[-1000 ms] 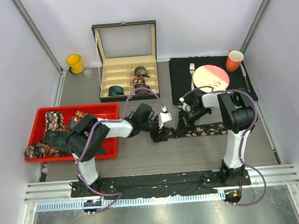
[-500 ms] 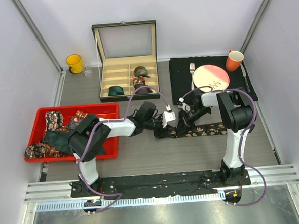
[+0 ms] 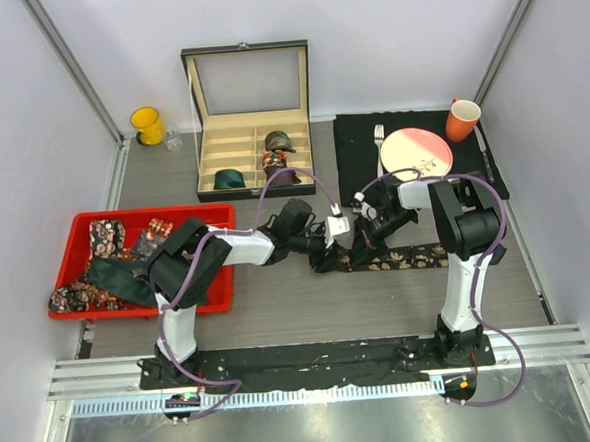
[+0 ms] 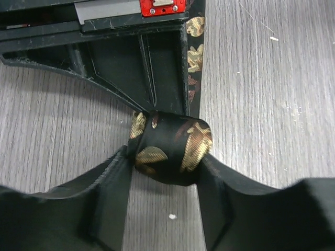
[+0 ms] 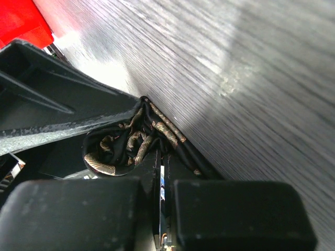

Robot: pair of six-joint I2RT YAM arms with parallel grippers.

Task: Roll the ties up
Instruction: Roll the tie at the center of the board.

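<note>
The left claw was clamped on the small rolled coil of a dark necktie printed with beige-and-red leaves, one finger on each side of it. Touching the coil's far side, the right claw had its pads drawn nearly together; whether they pinched fabric could not be told. From the coil, the tie's unrolled length ran flat along the grey wood-grain surface toward the right arm. Behind the coil stood an open black tie box. Well left of the coil, loose ties lay in a red plastic tray.
</note>
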